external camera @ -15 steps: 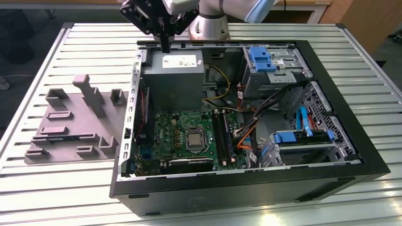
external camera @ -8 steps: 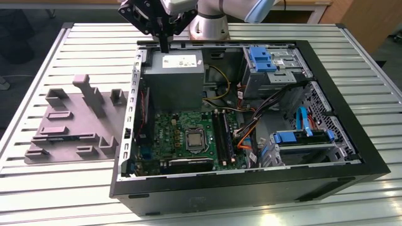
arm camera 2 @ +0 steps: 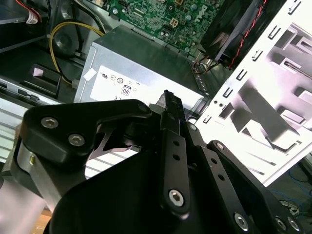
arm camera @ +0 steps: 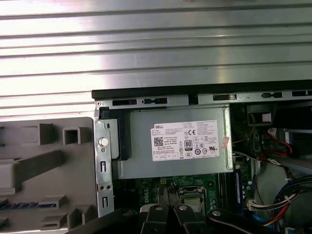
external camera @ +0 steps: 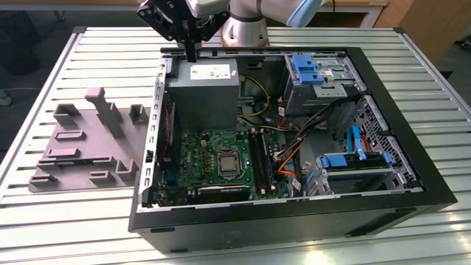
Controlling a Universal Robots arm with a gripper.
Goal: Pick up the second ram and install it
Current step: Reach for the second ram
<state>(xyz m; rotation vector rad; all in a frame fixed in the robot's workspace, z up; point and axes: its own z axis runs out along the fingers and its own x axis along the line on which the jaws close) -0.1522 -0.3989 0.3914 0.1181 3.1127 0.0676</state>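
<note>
Second ram (arm camera: 14, 204) seems to sit as a blue-green strip in the grey fixture plate (external camera: 88, 144), near the edge of the desk (external camera: 44, 221) on the exterior view's left. The claw (external camera: 193, 55) hangs closed and empty above the power supply (external camera: 202, 94).

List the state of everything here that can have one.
gripper: shut, hovering over the power supply.
computer case: lying on its side, side panel off, interior exposed.
CPU socket: uncovered, no cooler on it.
memory slots: cannot tell whether filled.
grey fixture plate: flat on the table beside the case.
</note>
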